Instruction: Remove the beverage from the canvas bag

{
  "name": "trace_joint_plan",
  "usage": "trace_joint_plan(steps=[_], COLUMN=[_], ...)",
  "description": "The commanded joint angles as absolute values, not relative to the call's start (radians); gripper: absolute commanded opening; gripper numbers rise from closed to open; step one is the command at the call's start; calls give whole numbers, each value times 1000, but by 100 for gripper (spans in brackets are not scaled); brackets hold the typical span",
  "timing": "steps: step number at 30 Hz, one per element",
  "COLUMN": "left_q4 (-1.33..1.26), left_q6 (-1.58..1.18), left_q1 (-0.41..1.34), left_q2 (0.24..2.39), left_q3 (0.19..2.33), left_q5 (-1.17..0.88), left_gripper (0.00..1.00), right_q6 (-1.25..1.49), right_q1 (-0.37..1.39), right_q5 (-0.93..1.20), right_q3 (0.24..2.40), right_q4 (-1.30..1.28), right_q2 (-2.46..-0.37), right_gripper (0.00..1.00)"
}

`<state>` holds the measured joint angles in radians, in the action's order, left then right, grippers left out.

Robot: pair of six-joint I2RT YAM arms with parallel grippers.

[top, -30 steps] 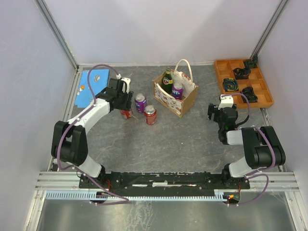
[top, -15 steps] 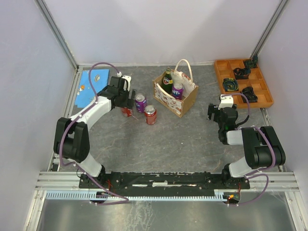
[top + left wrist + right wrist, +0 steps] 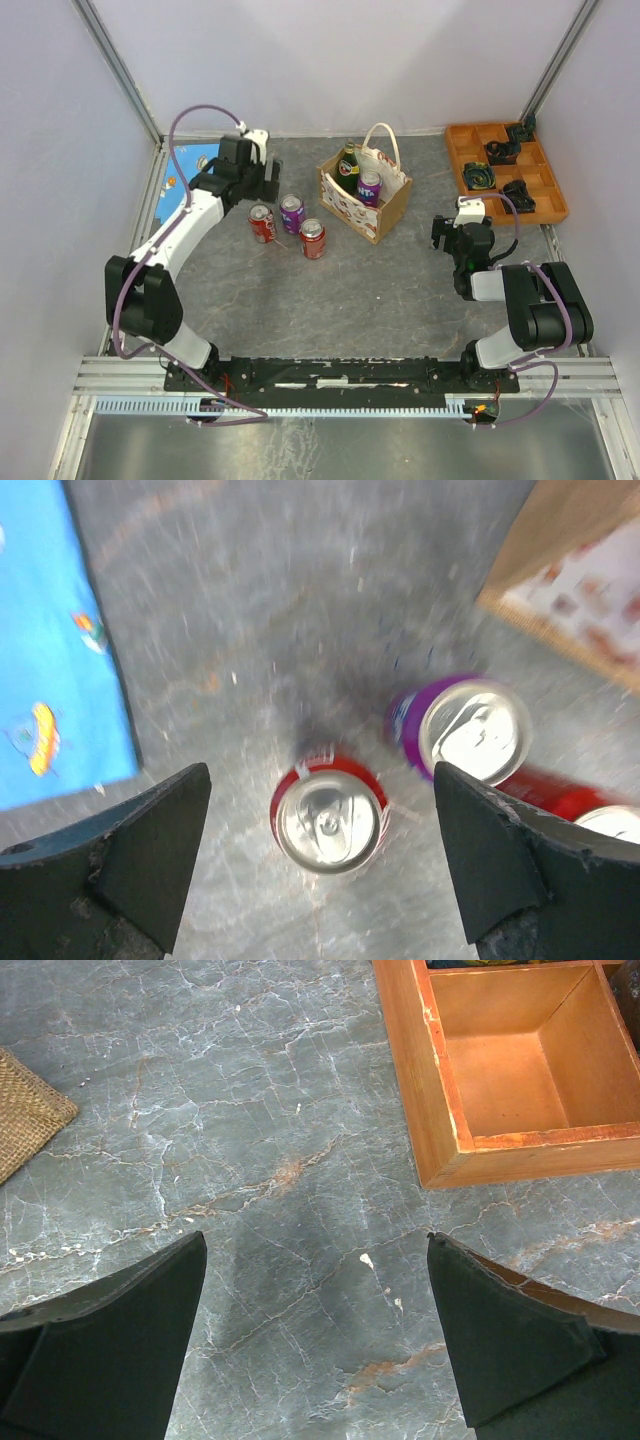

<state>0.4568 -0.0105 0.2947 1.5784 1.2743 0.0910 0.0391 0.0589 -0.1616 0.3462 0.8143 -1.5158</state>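
The canvas bag (image 3: 385, 212) stands at the middle back of the table, white handles up. In it are a green bottle (image 3: 347, 164) and a purple can (image 3: 370, 186). A red can (image 3: 262, 224), a purple can (image 3: 291, 213) and another red can (image 3: 313, 238) stand on the table left of the bag. My left gripper (image 3: 257, 182) is open and empty, above and just behind the first red can (image 3: 328, 820). The purple can (image 3: 470, 730) and a corner of the bag (image 3: 590, 570) show to its right. My right gripper (image 3: 446, 232) is open and empty over bare table (image 3: 315, 1240).
An orange compartment tray (image 3: 453, 150) with dark parts sits at the back right; its wall (image 3: 440, 1080) shows in the right wrist view. A blue sheet (image 3: 178, 185) lies at the back left (image 3: 50, 680). A tan woven corner (image 3: 25, 1110) shows left of the right gripper.
My left gripper has drawn up and back from the red can, which now stands free on the table. The right arm has not moved.
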Motion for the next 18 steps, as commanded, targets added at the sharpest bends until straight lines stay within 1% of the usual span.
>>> trace_joint_plan(steps=[1, 5, 11, 18], left_q4=[431, 470, 527, 620], left_q6=[17, 82, 150, 255], left_q1=[321, 411, 548, 649], left_q2=[1500, 1568, 1757, 2001], left_q3=[1481, 1664, 1919, 2177], left_q5=[38, 41, 21, -80], left_gripper=[96, 96, 96, 95], right_q6=[39, 39, 39, 39], right_q1=[58, 58, 59, 58], right_q5=[-164, -164, -164, -164], right_q3=[374, 374, 374, 374], right_q4=[848, 848, 848, 848], right_q2=[-1513, -1513, -1513, -1513], right_gripper=[99, 99, 99, 99])
